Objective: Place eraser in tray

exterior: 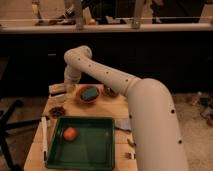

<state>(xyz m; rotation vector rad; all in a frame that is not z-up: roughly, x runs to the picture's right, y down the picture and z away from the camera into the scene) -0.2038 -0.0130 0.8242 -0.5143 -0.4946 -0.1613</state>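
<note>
We judge the eraser [58, 94] light, stiff and flat, best pinched across its narrow width; it lies just beside the gripper [69, 89], with the tray [97, 145] well apart, toward the camera. The arm [115, 82] reaches far out, wrist bent down, jaws closed together; we cannot tell if they hold the eraser.

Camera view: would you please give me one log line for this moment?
gripper shut near eraser | eraser outside tray | tray holds round orange object
</note>
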